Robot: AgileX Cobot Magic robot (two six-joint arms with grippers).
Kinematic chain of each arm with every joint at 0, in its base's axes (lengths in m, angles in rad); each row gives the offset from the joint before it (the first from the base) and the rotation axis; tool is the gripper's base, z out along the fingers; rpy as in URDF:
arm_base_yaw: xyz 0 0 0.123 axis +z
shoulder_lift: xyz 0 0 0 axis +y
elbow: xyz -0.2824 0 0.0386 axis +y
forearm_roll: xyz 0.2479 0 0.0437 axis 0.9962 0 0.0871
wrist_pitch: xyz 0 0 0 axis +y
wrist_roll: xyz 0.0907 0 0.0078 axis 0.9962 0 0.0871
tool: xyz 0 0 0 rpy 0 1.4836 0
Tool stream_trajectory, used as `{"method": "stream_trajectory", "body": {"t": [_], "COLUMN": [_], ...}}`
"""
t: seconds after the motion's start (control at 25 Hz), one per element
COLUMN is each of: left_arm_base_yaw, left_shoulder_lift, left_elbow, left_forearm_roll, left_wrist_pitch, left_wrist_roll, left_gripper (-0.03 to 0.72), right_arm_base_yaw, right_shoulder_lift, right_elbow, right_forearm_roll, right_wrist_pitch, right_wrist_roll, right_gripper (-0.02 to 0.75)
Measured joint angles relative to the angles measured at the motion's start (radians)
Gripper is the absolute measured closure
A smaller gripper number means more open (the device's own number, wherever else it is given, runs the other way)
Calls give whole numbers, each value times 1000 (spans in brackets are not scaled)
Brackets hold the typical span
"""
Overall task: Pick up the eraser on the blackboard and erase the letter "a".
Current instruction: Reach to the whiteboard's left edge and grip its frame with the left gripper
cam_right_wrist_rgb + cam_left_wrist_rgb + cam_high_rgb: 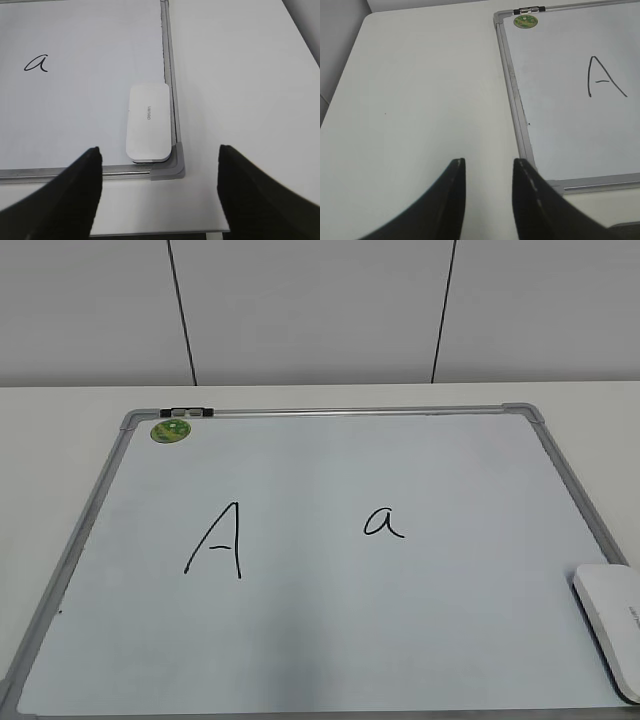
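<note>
1. Clearly the left gripper (489, 172) waits off the board (85, 525), over bare table (420, 90), jaws narrowly apart and holding nothing; it seems kept clear of the work.
2. Far left on the board sits a green magnet (171, 430), its print too small to read.
3. Marker writing reads "A" (217, 540) left, "a" (384, 522) right of centre, intact.
4. Near right, the eraser (148, 122) lies flat against the frame corner, grey lettering illegible.
5. Right gripper (160, 155) hangs just near of it, jaws spread wide, empty, probably lined up to grasp.
</note>
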Motion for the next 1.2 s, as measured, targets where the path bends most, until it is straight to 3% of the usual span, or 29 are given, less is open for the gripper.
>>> {"method": "stream_trajectory", "body": {"t": [0.64, 1.2], "left_arm_base_yaw": [0, -4], "left_shoulder_lift": [38, 862], "left_elbow": [-4, -280], "left_forearm_roll": [0, -22], "left_wrist_pitch": [0, -138], "left_wrist_roll": [1, -38], "left_gripper": [456, 447], "right_arm_base_yaw": [0, 0], "right_shoulder_lift": [0, 0], "right_elbow": [0, 0], "right_forearm_roll": [0, 0], "right_wrist_pitch": [0, 0], "right_wrist_roll": [0, 0], "right_gripper": [204, 204]}}
